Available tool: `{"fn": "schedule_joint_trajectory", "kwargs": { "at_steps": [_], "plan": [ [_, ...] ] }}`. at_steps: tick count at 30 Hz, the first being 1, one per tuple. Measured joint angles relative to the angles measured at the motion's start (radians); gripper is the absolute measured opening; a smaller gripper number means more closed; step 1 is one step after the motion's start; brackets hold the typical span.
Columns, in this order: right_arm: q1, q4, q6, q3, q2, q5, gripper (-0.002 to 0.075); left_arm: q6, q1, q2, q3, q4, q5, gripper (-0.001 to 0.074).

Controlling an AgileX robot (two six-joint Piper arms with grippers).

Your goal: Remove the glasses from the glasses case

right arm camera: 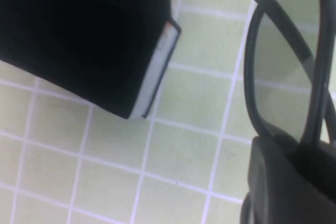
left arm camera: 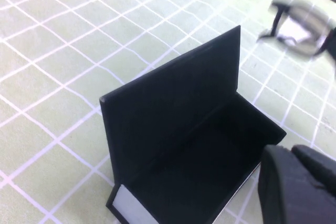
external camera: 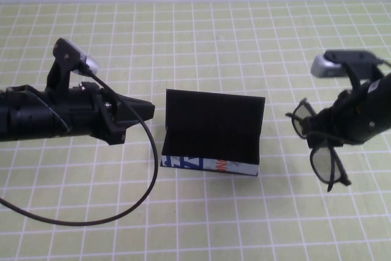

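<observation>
A: Case position?

B: The glasses case [external camera: 212,134] stands at the centre of the high view on the table [external camera: 244,224], lid raised upright at the back, black interior showing with nothing in it. Its long axis runs left to right across the frame. The white front side with blue and orange print faces the lower edge of the frame.

A: Glasses?

B: The glasses [external camera: 319,148] are out of the case, at the right of the high view, well apart from the case's right end. They hang tilted, one lens above the other, so the frame's long axis runs roughly top to bottom, lenses facing left toward the case. Whether the lower lens touches the table, cannot tell.

A: Right gripper?

B: The right gripper [external camera: 333,128] is at the right edge of the high view, clamped on the glasses near their middle. In the right wrist view one dark-rimmed lens [right arm camera: 291,56] sticks out from the gripper, with the case corner [right arm camera: 157,61] at upper left.

A: Left gripper?

B: The left gripper [external camera: 143,110] sits at the left of the high view, pointing right toward the case, just beside its left end, not touching. Fingers together, holding nothing.
</observation>
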Motion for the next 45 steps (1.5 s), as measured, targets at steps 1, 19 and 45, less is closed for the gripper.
{"fn": "schedule_joint_trajectory", "kwargs": {
  "at_steps": [1, 19, 45],
  "plan": [
    [0.000, 0.012, 0.002, 0.014, 0.013, -0.014, 0.0058, -0.002, 0.000, 0.000, 0.000, 0.000, -0.001, -0.0004],
    [0.000, 0.044, 0.002, 0.026, 0.155, -0.109, 0.0333, -0.010, 0.000, 0.000, 0.000, -0.012, -0.012, -0.0004],
    [-0.002, -0.038, 0.142, 0.445, -1.245, 0.208, -0.0015, -0.119, 0.000, -0.885, 0.473, -0.170, -0.616, -0.0004]
  ]
}}
